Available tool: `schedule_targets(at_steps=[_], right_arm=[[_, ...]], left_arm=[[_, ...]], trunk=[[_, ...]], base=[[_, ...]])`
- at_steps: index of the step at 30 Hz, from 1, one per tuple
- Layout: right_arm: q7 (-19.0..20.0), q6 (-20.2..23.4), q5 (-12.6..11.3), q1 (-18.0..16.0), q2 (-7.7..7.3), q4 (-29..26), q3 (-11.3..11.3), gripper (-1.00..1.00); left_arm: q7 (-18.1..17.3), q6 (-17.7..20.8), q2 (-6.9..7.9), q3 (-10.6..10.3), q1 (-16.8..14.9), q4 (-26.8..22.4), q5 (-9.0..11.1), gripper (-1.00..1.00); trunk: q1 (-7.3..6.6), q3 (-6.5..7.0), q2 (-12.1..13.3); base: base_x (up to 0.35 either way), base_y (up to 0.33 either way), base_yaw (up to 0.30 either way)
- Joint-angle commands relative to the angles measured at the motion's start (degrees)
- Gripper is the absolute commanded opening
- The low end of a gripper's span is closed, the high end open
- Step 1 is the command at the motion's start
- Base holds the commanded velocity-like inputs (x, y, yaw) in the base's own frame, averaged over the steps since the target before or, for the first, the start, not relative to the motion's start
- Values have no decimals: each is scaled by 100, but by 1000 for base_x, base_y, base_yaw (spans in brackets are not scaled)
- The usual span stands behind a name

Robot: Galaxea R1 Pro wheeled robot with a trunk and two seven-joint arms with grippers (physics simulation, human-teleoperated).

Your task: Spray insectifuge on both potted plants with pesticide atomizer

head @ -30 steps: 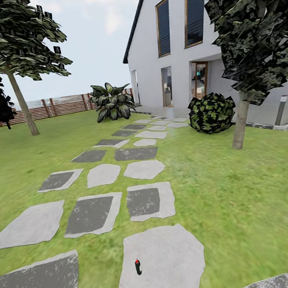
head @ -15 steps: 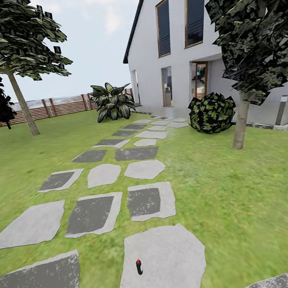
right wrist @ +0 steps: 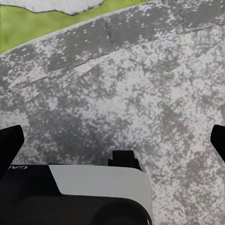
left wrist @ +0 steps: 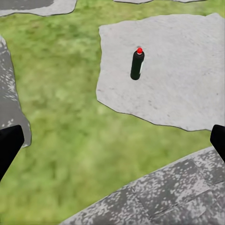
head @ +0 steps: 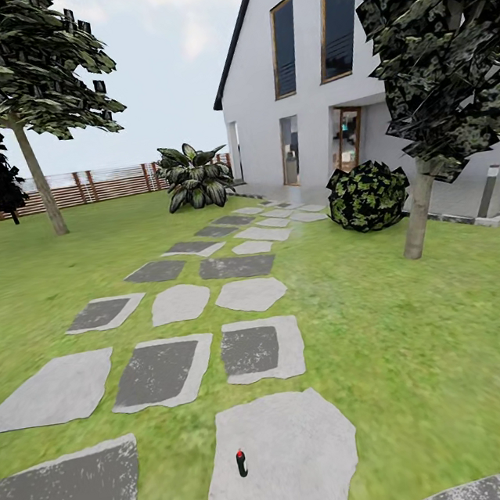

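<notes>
A small dark bottle with a red top, the pesticide atomizer (head: 241,463), is seen standing upright on the nearest pale stone (head: 300,448) of the path. The left gripper (left wrist: 112,140) is held wide open above the grass beside that stone. The right gripper (right wrist: 112,140) is also spread wide, over a grey speckled slab (right wrist: 140,93). Far beyond the stone, a leafy plant (head: 193,177) is seen by the fence (head: 99,184).

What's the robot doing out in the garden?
It isn't holding anything yet. A small dark bottle with a red cap, likely the sprayer it must pick up, stands upright on a pale grey stepping stone just ahead. The left claw hangs open above the grass near it, and the right claw is open over a speckled dark stone. A broad-leaved plant waits far off by the fence.
</notes>
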Motion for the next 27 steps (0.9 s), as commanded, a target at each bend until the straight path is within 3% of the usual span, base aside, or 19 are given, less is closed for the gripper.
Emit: schedule_targets(at_steps=[1, 5, 8, 13, 16, 19, 24, 25, 26, 27], right_arm=[[-2, -7, 3, 2, 1, -6, -6, 100], [-3, -7, -7, 2, -21, -23, -6, 100], [8, 37, -4, 2, -33, -77, -6, 100], [14, 175, -7, -26, -46, -238, -3, 100], [8, 508, 2, -132, -49, -293, -4, 100], [9, 1392, 8, -510, -51, -782, -5, 100], [13, 2535, 5, -867, -52, -1848, -6, 100], [14, 3042, -3, -1061, -52, -2095, -6, 100], [16, 3233, -9, -1138, -52, -2149, -6, 100], [19, 3830, -21, -1338, -52, -2259, -6, 100]], left_arm=[[3, -14, 1, 5, -3, 2, 3, 100], [6, 11, 4, 17, -37, -13, 28, 100], [10, 229, -9, 20, -346, -18, 43, 100], [-2, 1509, -113, 20, -1377, -26, 39, 100], [-4, 1845, -183, 17, -1822, -29, 39, 100], [1, 2175, -304, 13, -2440, -27, 34, 100], [19, 2691, -419, 5, -3025, -30, 4, 100], [24, 2971, -422, 4, -3248, -30, -14, 100], [23, 3083, -420, 4, -3318, -30, -21, 100], [17, 3415, -412, 2, -3491, -30, -39, 100]], trunk=[[0, -5, -3], [0, -5, -3], [0, -5, -3], [0, -5, -3], [0, -5, -3], [0, -5, -3], [0, -5, -3], [0, -5, -3], [0, -5, -3], [0, -5, -3]], base=[[0, 0, 0], [0, 0, 0], [0, 0, 0], [0, 0, 0], [0, 0, 0], [0, 0, 0], [0, 0, 0], [0, 0, 0], [0, 0, 0], [0, 0, 0]])
